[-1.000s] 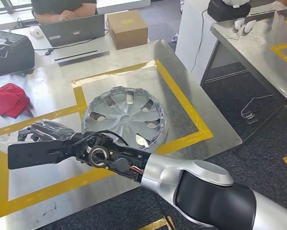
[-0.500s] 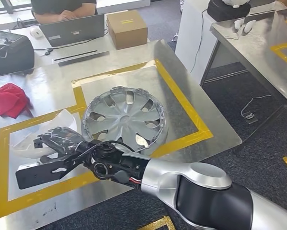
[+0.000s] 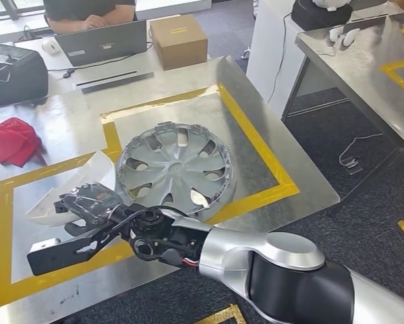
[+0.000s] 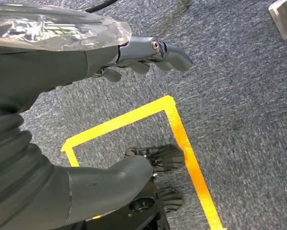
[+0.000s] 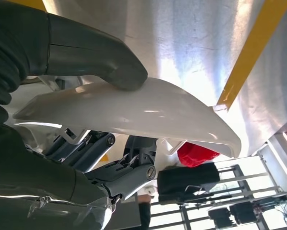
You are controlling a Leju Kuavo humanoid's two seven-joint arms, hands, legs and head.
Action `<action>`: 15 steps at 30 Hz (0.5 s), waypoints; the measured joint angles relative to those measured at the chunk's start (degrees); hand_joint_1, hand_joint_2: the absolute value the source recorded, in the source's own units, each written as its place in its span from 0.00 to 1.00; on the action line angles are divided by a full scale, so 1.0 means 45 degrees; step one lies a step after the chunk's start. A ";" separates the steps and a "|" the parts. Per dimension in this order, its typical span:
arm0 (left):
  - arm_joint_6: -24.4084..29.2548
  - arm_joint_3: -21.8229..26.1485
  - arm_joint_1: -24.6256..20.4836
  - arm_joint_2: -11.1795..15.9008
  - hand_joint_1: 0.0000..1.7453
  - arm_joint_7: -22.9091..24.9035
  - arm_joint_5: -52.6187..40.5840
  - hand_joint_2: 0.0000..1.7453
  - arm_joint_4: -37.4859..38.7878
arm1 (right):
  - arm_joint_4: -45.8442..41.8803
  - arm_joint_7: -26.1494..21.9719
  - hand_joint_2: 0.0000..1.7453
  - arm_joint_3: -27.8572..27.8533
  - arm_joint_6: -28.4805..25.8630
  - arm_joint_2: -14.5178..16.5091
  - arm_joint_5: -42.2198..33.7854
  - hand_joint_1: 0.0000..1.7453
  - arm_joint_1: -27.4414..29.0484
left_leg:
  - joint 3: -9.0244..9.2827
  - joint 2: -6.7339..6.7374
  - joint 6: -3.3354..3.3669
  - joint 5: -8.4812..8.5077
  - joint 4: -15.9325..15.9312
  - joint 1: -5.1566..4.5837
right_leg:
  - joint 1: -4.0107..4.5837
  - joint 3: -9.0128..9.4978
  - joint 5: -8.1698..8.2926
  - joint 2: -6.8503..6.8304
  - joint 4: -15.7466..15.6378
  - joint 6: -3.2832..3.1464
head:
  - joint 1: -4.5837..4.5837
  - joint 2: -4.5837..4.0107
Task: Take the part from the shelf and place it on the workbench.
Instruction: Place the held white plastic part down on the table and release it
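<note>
My right hand reaches across the workbench and holds a white curved plastic part just above the left yellow-taped rectangle. In the right wrist view the thumb presses one face of the white part, and the darker fingers sit on the other face. Whether the part touches the metal top I cannot tell. My left hand hangs over grey carpet, fingers stretched out, holding nothing.
A silver hubcap lies in the right taped rectangle, close beside my hand. At the bench's back are a red cloth, a black case, a laptop with a person behind it, and a cardboard box. Another metal table stands right.
My right hand has moved nearer and lower over the left rectangle and turned, so the white part under it has come into sight. The hubcap has not moved.
</note>
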 joint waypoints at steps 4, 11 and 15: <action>-0.0002 -0.0005 -0.0010 -0.0027 0.00 0.0000 -0.0005 1.00 0.0000 | 0.0055 -0.0002 1.00 0.0001 -0.0010 0.0000 0.0000 1.00 -0.0039 | 0.0003 0.0000 0.0000 0.0000 0.0000 0.0000 | 0.0000 0.0003 0.0000 0.0000 0.0000 0.0000 | 0.0003 0.0000; -0.0085 -0.0028 -0.0031 -0.0072 0.00 0.0022 -0.0097 1.00 0.0000 | 0.0143 0.0034 0.50 0.0001 -0.0152 0.0000 -0.0190 0.50 -0.0125 | 0.0005 0.0000 0.0000 0.0000 0.0000 0.0000 | 0.0000 0.0003 0.0000 0.0001 0.0000 0.0000 | 0.0001 0.0000; -0.0210 -0.0078 -0.0117 -0.0133 0.00 0.0112 -0.0217 1.00 0.0000 | 0.0194 0.0049 0.00 0.0002 -0.0209 0.0000 -0.0409 0.00 -0.0361 | 0.0008 0.0000 0.0000 0.0000 0.0000 0.0000 | 0.0000 0.0008 0.0000 0.0000 0.0000 0.0000 | -0.0001 0.0000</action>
